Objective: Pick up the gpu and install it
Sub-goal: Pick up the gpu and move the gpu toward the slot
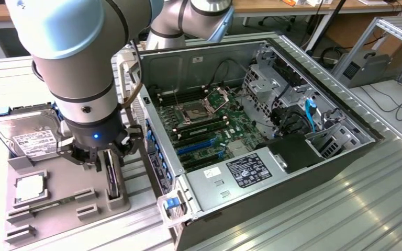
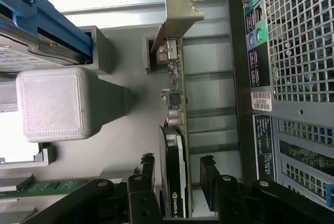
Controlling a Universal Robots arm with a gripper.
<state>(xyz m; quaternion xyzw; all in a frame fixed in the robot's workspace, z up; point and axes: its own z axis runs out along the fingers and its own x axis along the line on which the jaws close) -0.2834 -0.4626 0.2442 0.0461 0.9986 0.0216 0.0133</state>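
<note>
Hanging over a grey tray (image 1: 61,172) near the bench's (image 1: 341,209) edge at the exterior view's left, the arm's gripper (image 1: 102,157) sits low over the graphics card (image 1: 112,180). The card stands on its long edge in a slot along the side of the tray nearest the open computer case (image 1: 257,120). The gripper's dark fingers (image 1: 82,154) reach down around the card's upper edge. A hard drive (image 1: 30,137) with a white label lies at the tray's far corner, and a small square silver chip (image 1: 30,188) rests in a pocket closer to the tray's near edge. The case lies on its side just beside the tray, with its green board (image 1: 208,130) exposed.

In the wrist view the graphics card (image 2: 175,130) runs straight away from the camera, upright in its slot, and its silver bracket (image 2: 177,18) is at the far end. The gripper (image 2: 177,161) is spread, with one black finger (image 2: 209,172) on each side of the card. A strip of tray shows between this finger and the card, so the card is straddled and not pinched. The grey tray (image 2: 130,114) lies beneath. The hard drive's blue rail (image 2: 42,20) is off to one side, and the case's perforated wall (image 2: 297,51) stands close on the other. A green memory stick (image 2: 47,188) lies in the tray beside the gripper.
</note>
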